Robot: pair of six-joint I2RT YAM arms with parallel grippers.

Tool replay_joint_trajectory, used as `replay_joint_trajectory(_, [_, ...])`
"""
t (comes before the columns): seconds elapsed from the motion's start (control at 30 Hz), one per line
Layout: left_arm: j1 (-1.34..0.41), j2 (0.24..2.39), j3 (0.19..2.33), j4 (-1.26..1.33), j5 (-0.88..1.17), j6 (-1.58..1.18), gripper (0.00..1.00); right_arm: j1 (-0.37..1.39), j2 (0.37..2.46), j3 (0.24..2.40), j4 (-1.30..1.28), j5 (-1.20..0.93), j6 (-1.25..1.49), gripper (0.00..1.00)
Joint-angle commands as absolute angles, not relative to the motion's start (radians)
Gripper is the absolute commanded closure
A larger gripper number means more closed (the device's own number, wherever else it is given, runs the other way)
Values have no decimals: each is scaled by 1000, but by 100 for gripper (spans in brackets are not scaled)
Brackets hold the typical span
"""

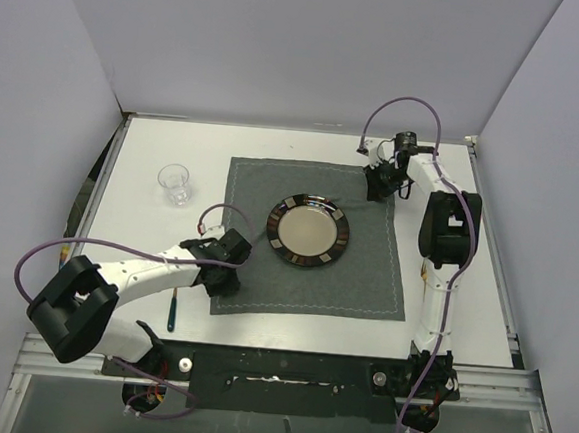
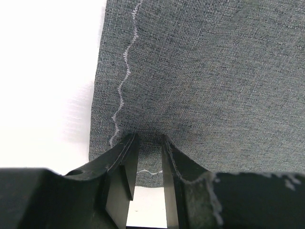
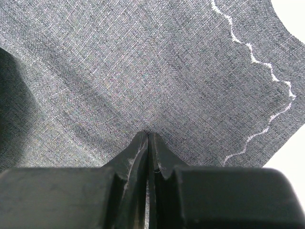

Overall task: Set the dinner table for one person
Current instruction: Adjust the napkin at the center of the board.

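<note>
With the left tool [image 2: 148, 139] slightly parted over the placemat [image 1: 365, 273] at its near-left corner, white showing through the gap. Clamping the far-right corner with the right tool [image 3: 148, 134], fully closed on the cloth. Holding only that corner, probably for pulling the mat flat and square. Working across the bench [image 1: 275, 140], spreading white under everything from the arm bases to the far wall. Bearing the plate [image 1: 308, 231] at the mat's centre, so calling for gentle tugs; leaving the glass [image 1: 175, 183] standing off the cloth, far left.
</note>
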State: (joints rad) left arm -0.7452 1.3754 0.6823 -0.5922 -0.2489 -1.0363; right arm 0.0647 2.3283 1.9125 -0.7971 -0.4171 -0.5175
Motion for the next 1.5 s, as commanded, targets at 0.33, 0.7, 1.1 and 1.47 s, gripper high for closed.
replay_joint_trajectory(0.33, [-789,1350,701,-616,-236,-1025,75,112,2230,1843,-689,-322,-619,100])
replay_joint_trajectory(0.7, [-795,1361,779,-565,-327,-912,56,139,2247,1912,-689,-303,-618,100])
replay_joint_trajectory(1.1, [-769,1357,986,-484,-401,-632,2,103,2293,2069,-670,-270,-625,100])
replay_joint_trajectory(1.47, [-379,1751,1301,-356,-163,-407,85,98,2242,1947,-626,-300,-622,100])
